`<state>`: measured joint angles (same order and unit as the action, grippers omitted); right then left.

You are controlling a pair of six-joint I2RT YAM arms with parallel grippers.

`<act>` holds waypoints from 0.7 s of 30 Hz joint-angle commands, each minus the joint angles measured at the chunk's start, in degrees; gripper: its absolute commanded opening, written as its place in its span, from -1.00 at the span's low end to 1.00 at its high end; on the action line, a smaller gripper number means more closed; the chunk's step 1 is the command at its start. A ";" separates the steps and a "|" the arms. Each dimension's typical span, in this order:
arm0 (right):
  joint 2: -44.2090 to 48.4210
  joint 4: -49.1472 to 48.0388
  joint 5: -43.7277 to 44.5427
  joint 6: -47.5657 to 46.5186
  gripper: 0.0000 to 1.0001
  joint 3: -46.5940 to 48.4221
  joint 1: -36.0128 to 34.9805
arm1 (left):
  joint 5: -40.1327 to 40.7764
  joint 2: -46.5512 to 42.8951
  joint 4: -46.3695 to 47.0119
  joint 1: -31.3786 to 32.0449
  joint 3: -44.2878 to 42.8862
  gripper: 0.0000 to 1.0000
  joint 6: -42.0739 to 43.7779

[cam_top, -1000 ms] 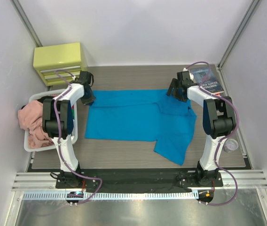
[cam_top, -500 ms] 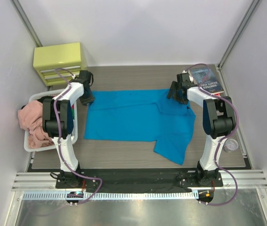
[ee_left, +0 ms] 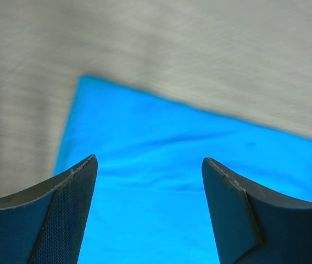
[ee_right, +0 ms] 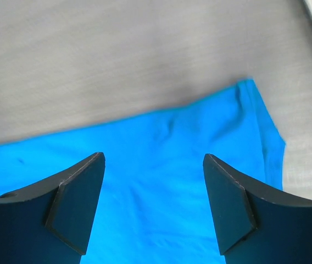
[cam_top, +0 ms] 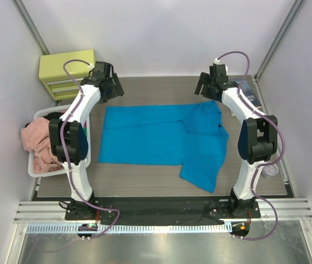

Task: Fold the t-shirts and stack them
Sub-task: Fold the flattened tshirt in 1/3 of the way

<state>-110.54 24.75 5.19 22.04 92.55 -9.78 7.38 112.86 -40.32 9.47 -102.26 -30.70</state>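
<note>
Top view, surroundings: one yellow-green drawer unit [cam_top: 68, 74] at 10 o'clock on the table [cam_top: 156, 91]; one white basket [cam_top: 35, 171] at 9 o'clock, holding one pink cloth heap [cam_top: 38, 144]; one dark-covered book [cam_top: 250, 94] at 2 o'clock, partly hidden behind the right arm; one small clear container [cam_top: 269, 169] at 4 o'clock, just beside that arm. Left arm crossing over the basket's inner rim. Count of shirts spread out: one, the turquoise t-shirt [cam_top: 156, 140], flat mid-table with one sleeve trailing toward 5 o'clock. Two grippers, both off the cloth. Seen just past the shirt's 11 o'clock corner, above the table: left gripper [cam_top: 111, 88], fingers spread and empty; in its wrist view that corner lies below the gap, apart from both pads. At the 1 o'clock corner: right gripper [cam_top: 205, 88], fingers released, shirt edge below the gap, untouched
</note>
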 commanded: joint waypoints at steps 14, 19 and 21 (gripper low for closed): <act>4.50 1.07 -0.35 2.39 0.58 -6.68 -0.68 | -6.58 -3.50 2.35 0.02 9.78 0.55 -5.08; 17.71 7.14 -2.46 5.99 0.63 -13.08 -1.99 | -8.77 -20.53 -7.29 1.16 20.31 0.99 -4.02; 23.67 9.34 -3.34 9.48 0.70 -19.73 -3.22 | -9.31 -24.94 -11.43 2.12 26.54 1.00 -4.89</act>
<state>-100.25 29.74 4.36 25.98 80.09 -10.81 0.69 100.68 -42.61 10.07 -82.78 -36.01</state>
